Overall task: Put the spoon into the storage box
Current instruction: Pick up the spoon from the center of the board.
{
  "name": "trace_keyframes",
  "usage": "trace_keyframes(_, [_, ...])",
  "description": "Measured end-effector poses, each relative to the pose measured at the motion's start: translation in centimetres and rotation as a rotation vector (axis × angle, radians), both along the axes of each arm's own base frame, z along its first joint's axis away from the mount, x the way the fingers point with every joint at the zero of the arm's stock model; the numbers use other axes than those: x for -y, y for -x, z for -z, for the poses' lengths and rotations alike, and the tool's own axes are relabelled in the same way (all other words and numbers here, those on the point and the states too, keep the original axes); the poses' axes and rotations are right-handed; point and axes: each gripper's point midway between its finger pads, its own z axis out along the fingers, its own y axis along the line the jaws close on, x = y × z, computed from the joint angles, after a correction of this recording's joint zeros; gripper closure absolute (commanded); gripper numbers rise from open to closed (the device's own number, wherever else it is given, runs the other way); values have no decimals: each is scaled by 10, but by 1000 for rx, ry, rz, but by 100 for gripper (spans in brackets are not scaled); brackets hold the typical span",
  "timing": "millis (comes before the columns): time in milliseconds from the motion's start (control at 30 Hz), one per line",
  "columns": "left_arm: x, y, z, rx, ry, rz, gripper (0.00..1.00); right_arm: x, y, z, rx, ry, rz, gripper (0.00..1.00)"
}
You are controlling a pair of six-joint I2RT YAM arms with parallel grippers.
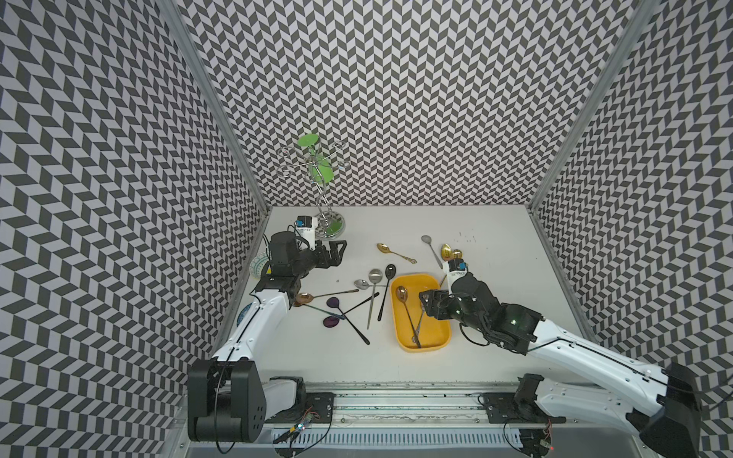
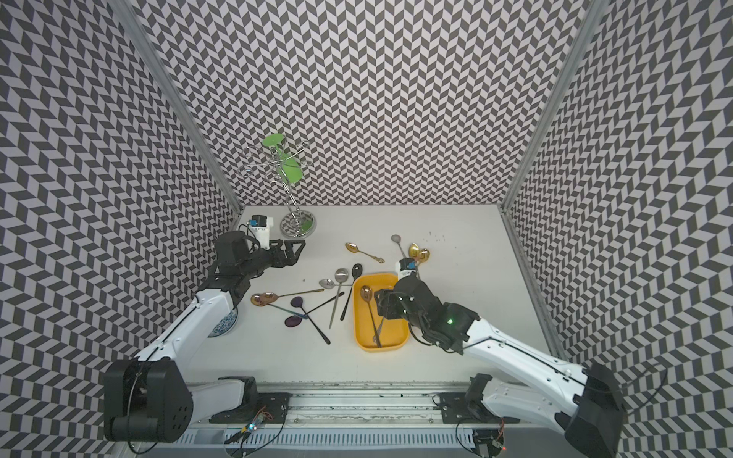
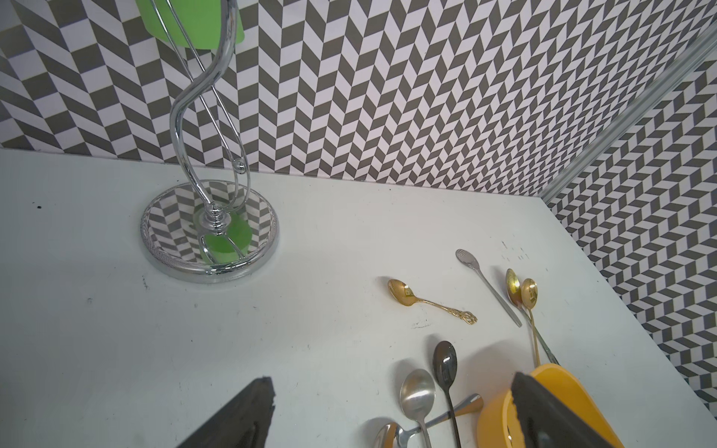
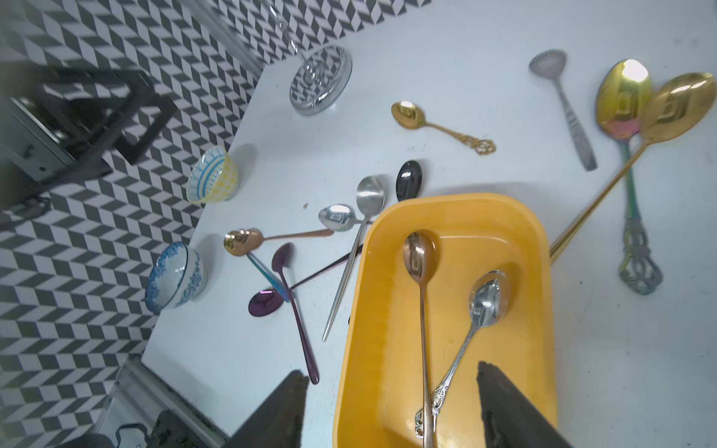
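Spoons cover the middle of the white surface (image 1: 317,357), and 2 of them lie inside the shallow yellow plastic storage box (image 4: 465,217), which sits right of centre. These are a long bronze spoon (image 4: 423,329) and a shorter silver spoon (image 4: 461,349) with an ornate handle, and their handles meet at the box's near end. The right pincer (image 4: 392,370) hovers above the box with its jaws well apart, holding nothing and touching neither spoon. The left pincer (image 1: 339,252) hangs at the far left, jaws wide and empty, beside the round base of a chrome wire stand (image 1: 332,227) carrying a green cup (image 1: 322,171). Left of the box, black, silver, purple and copper spoons lie overlapping. Beyond it are a small gold spoon (image 1: 394,253), a grey spoon (image 1: 431,250) and 2 long gold spoons (image 1: 446,250). By the left wall stand a yellow-and-blue bowl (image 4: 211,176) and a blue-and-white bowl (image 4: 176,277).
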Motion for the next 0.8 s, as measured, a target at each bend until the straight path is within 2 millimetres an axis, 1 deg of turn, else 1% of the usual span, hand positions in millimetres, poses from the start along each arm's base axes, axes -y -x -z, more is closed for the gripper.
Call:
trace_keyframes(133, [9,-7,-2,-13,-3,21,0,23,-2,-33,110,33,40,7])
trace_keyframes(233, [18,-11,-3,-16,-13,45,0,40,-3,-54,184,61,69,3])
trace_keyframes(267, [21,-12,-3,-16,-18,50,0,46,-3,-59,204,70,78,1])
trace_keyframes(333, [27,-15,-2,-16,-29,66,0,57,-5,-67,243,99,100,1])
trace_keyframes(500, [40,-21,0,-34,-49,94,0,83,-6,-78,316,195,142,1])
trace_keyframes(633, [48,-24,2,-40,-60,111,0,99,-5,-87,376,251,170,1])
trace_keyframes(700, [51,-25,4,-44,-64,116,0,109,-2,-87,407,273,186,1])
trace_keyframes(800, [54,-28,8,-56,-66,122,0,123,5,-83,439,290,207,1])
